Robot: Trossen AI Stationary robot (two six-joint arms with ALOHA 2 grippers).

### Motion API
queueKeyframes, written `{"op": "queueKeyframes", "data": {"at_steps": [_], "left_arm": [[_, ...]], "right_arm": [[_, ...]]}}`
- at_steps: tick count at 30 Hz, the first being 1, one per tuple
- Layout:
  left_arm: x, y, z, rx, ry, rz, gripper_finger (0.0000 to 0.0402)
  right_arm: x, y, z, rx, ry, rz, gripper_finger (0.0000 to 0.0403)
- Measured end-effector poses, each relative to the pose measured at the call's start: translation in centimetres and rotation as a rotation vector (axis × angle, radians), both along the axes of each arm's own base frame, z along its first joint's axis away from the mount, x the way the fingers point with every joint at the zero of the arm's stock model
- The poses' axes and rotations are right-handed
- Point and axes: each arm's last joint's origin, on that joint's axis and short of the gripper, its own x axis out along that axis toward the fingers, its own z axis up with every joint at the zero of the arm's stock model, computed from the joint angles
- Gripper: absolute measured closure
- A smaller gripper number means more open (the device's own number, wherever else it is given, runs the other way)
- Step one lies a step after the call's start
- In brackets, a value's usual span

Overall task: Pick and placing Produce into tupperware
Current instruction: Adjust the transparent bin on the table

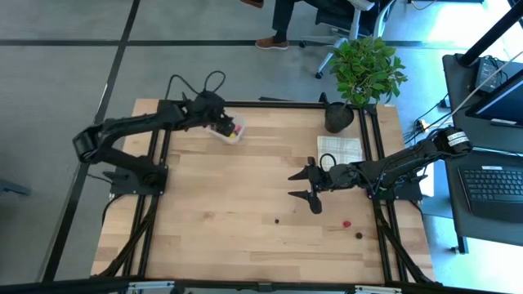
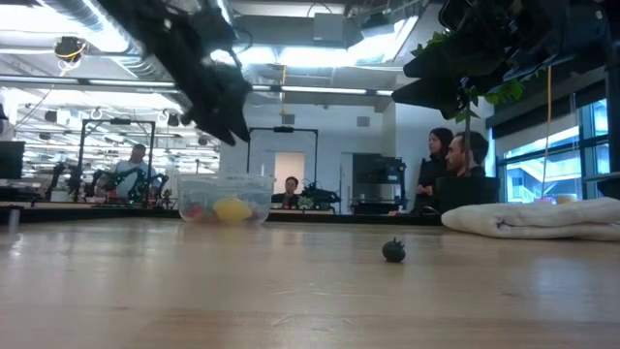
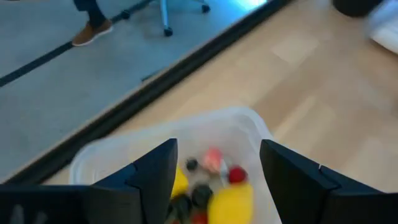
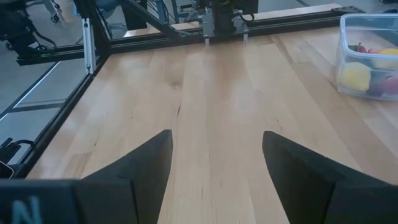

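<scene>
The clear tupperware point(image 1: 227, 131) stands near the table's far left; it holds yellow, red, pink and dark toy fruits point(image 3: 214, 186). My left gripper point(image 3: 216, 171) hovers open just above the tub point(image 3: 161, 140), touching nothing. My right gripper point(image 1: 304, 186) is open above the table's middle right, empty. Loose produce lies on the wood near the front right: a dark berry point(image 1: 276, 220), a red berry point(image 1: 346, 224) and another dark berry point(image 1: 359, 235). In the low view one dark berry point(image 2: 393, 251) sits on the table and the tub point(image 2: 225, 201) stands behind it.
A white checked cloth point(image 1: 340, 149) lies right of centre at the far side, beside a black plant pot point(image 1: 338, 117) with a green plant. Black frame rails point(image 1: 372, 147) run along the table's sides. People sit in the room beyond. Bare wood point(image 1: 221, 196) spans the middle.
</scene>
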Motion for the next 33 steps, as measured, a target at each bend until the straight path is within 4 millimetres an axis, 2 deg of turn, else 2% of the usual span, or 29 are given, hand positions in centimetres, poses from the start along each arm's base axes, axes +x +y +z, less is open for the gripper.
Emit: {"op": "queueKeyframes", "data": {"at_steps": [4, 11, 16, 25, 33], "left_arm": [[-0.5, -2.9, 0.6, -0.048, 0.045, -0.077, 0.0183], [-0.5, -8.5, -0.8, -0.153, 0.204, -0.272, 0.0178], [-0.1, -10.8, -1.6, -0.158, 0.276, -0.326, 0.0182], [1.5, -10.0, -4.0, -0.117, 0.366, -0.243, 0.0178], [3.0, -7.0, -5.7, -0.079, 0.344, -0.194, 0.0183]], "right_arm": [[0.0, 0.0, 0.0, 0.001, 0.001, 0.0, 0.0151], [0.0, 0.0, -0.1, -0.001, 0.008, 0.0, 0.0151], [-0.1, 0.0, -0.2, -0.003, 0.018, 0.0, 0.0151], [-0.1, 0.0, -0.2, 0.0, 0.022, -0.001, 0.0151], [-0.1, 0.0, -0.2, -0.003, 0.025, -0.001, 0.0151]]}}
